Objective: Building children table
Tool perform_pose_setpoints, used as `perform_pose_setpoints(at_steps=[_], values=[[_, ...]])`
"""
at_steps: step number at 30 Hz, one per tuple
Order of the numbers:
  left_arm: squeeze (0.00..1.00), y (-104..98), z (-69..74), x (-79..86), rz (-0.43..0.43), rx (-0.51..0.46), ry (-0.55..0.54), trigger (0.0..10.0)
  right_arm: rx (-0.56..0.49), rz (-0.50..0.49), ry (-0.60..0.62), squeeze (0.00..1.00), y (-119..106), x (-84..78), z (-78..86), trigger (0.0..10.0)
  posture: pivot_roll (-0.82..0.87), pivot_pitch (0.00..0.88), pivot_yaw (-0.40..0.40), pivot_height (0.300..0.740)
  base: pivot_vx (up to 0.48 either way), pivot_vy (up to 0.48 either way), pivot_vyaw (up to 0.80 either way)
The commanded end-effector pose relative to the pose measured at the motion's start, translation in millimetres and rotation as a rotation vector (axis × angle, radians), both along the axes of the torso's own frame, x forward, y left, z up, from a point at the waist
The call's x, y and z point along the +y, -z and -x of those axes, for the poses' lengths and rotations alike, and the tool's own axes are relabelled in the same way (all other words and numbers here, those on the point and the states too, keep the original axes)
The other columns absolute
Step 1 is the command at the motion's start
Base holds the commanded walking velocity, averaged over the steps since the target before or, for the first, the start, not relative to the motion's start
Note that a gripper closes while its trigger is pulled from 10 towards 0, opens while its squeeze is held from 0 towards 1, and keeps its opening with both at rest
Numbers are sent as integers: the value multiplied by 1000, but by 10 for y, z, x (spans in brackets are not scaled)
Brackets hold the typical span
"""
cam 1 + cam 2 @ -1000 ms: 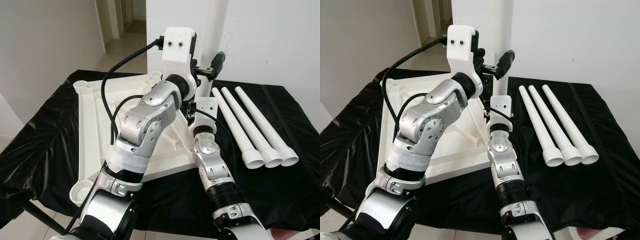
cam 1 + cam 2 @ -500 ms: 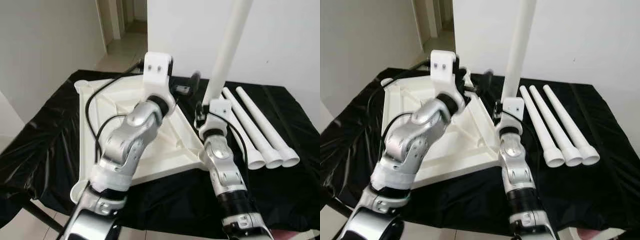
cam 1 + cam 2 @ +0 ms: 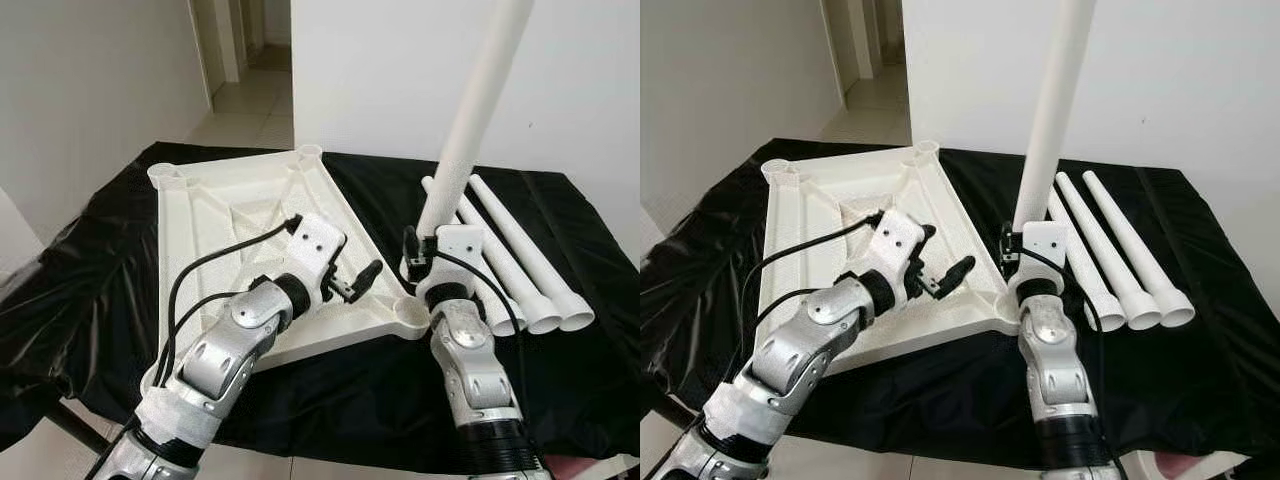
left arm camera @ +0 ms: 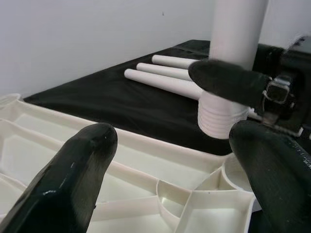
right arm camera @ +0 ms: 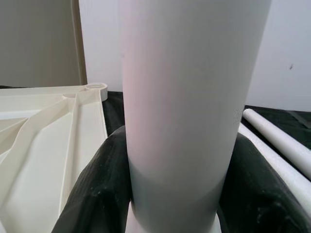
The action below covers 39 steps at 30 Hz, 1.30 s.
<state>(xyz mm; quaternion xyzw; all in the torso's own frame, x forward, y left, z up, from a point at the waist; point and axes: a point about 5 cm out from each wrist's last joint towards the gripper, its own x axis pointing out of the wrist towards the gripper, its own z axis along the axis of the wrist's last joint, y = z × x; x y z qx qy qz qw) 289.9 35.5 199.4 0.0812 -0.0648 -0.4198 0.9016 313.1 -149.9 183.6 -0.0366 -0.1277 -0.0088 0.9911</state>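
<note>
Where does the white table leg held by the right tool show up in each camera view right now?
Left eye view: held table leg rises upright, right of centre, from the right tool.
Right eye view: same leg, centre, above the tabletop corner.
Left wrist view: its threaded end hangs above the corner socket.
Right wrist view: leg between the black fingers.
Shared landmark: upturned white tabletop.

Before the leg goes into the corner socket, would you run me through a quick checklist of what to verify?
1. Right gripper clamped on the leg: ok.
2. Leg upright: not ok, it tilts.
3. Threaded end above the near-right corner socket of the tabletop: cannot tell, it looks offset.
4. Left gripper open, beside the socket: ok.
5. Three spare legs lying out of the way: ok.
</note>
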Motion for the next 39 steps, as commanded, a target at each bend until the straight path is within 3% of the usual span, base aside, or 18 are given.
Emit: perform_pose_setpoints(at_steps=[1,5,8,16,19,30,39], values=[[0,36,49,-31,-33,-7,66,10000,-1,-4,-11,0,-19,8,18,10000,-9,17,41,740,0,0,0],[0,284,100,-66,-169,-2,129,10000,16,0,-23,0,4,15,47,10000,-10,27,43,740,0,0,0],[0,375,120,-91,-198,6,150,10000,23,-1,-37,0,11,37,60,10000,-11,29,43,740,0,0,0],[0,553,96,-104,-217,41,124,10000,37,-2,-85,0,41,94,89,10000,-18,32,48,740,0,0,0],[0,690,121,-121,-210,108,120,10000,71,-1,-131,0,115,138,144,10000,-19,41,49,740,0,0,0],[0,793,179,-151,-215,137,147,10000,89,6,-169,0,153,143,249,10000,-23,45,49,740,0,0,0],[0,807,247,-188,-221,136,195,10000,126,-10,-155,0,218,49,371,10000,-37,57,58,740,0,0,0]])
